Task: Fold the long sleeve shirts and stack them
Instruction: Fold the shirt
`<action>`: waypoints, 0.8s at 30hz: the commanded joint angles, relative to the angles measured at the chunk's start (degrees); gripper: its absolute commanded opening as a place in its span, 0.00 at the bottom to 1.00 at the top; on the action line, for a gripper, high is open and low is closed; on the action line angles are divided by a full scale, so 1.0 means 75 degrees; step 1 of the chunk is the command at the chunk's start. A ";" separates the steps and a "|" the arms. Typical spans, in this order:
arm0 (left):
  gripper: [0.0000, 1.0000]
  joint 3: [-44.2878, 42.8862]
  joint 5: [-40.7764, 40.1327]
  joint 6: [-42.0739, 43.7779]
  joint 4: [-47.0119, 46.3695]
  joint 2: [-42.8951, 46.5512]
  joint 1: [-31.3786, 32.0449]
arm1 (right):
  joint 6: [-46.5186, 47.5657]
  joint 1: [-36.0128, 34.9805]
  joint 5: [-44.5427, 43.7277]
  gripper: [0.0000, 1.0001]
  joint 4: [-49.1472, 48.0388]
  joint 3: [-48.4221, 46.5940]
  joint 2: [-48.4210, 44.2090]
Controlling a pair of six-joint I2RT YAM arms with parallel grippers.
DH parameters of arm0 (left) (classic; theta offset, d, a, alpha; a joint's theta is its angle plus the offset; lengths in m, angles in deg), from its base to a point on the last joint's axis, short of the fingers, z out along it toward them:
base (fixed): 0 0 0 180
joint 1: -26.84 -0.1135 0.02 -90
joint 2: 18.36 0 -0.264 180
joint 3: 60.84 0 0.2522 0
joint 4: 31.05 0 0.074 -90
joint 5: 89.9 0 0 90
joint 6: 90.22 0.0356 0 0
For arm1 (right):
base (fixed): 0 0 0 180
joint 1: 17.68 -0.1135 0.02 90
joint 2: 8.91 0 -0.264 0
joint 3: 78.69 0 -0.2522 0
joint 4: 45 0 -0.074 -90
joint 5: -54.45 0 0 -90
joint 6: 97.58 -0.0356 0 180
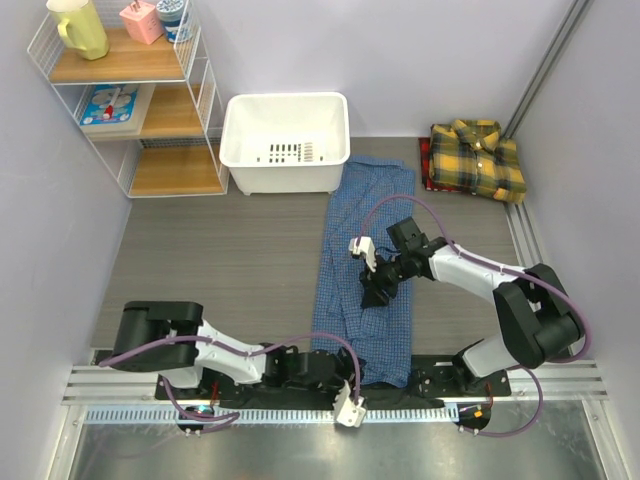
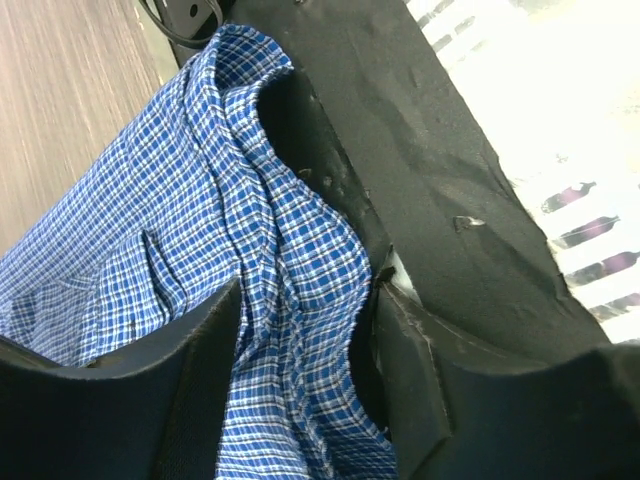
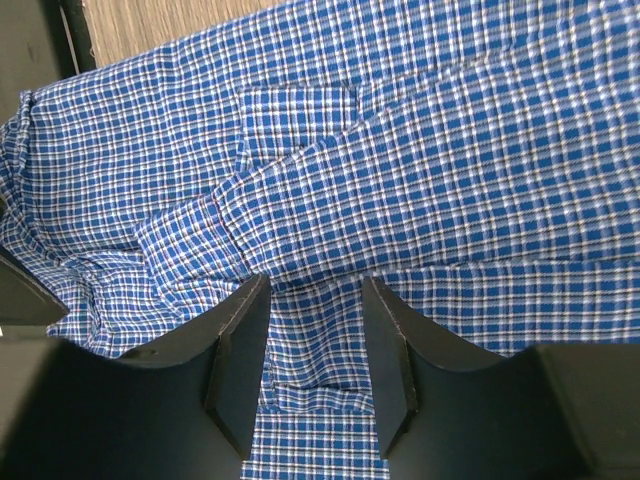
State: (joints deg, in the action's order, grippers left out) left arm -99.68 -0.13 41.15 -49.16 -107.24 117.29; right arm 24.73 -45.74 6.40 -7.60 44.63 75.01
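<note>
While the left arm lies low along the near edge, the left gripper [image 2: 305, 285] straddles a bunched edge of the blue shirt [image 1: 365, 190]; cloth fills the gap (pinched or not, I cannot tell). The right arm reaches left over mid-shirt, the right gripper [image 3: 316, 282] half spread, tips down at the check. That shirt runs lengthwise down the grey table [image 1: 230, 250], from beside a white basket [image 1: 285, 97] to the near edge. A plaid shirt [image 1: 478, 158] lies folded far right; a wire shelf [image 1: 170, 170] stands far left.
</note>
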 commanded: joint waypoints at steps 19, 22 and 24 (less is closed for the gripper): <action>0.81 -0.0312 0.0101 -0.0019 0.2892 0.2254 -0.0495 | 0.0097 0.0014 0.0594 0.44 0.0457 -0.0770 0.0224; 0.82 -0.0359 -0.0247 -0.0089 0.2447 0.1915 -0.0331 | 0.0109 0.0014 0.0605 0.44 0.0493 -0.0817 0.0236; 0.81 -0.0499 -0.0461 -0.0136 0.2155 0.1423 -0.0318 | 0.0144 0.0014 0.0617 0.44 0.0551 -0.0840 0.0236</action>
State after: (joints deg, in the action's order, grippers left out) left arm -100.82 -0.37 41.72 -27.48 -92.18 114.08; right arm 25.63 -45.74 9.11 -4.22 40.57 76.76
